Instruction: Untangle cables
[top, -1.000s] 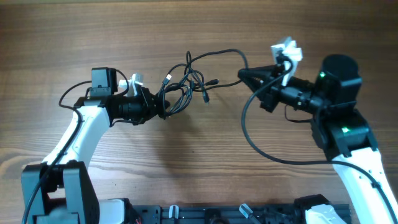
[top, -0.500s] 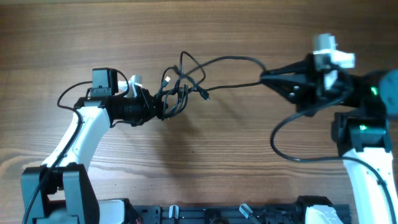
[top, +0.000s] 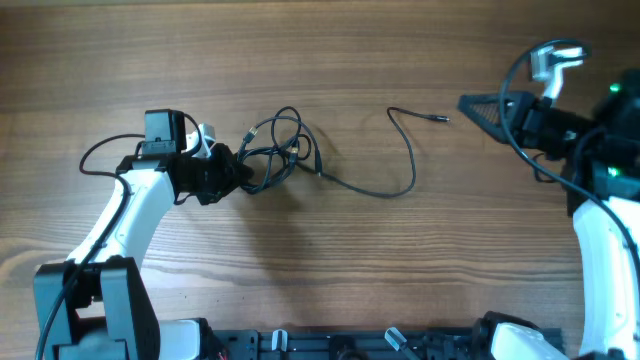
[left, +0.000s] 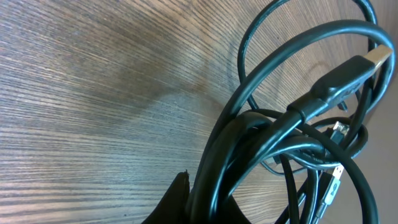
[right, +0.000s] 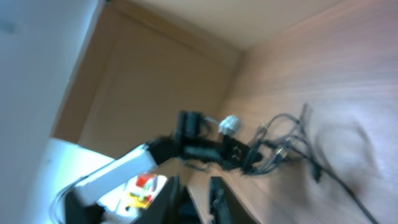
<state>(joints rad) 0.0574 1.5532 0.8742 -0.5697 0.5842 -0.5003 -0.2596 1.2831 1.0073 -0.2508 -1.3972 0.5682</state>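
Overhead, left gripper (top: 244, 178) clenched on cables (top: 283, 158), right gripper (top: 466, 102) parted, empty, open table (top: 320, 280) below it.

table (top: 330, 260): wood, matt, visible grain | cables (left: 231, 155): black, smooth, slight sheen | plug (left: 378, 58): metal tip

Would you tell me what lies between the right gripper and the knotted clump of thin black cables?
Overhead, one loose black cord trails from the clump, its plug short of the right gripper; otherwise bare wooden table.
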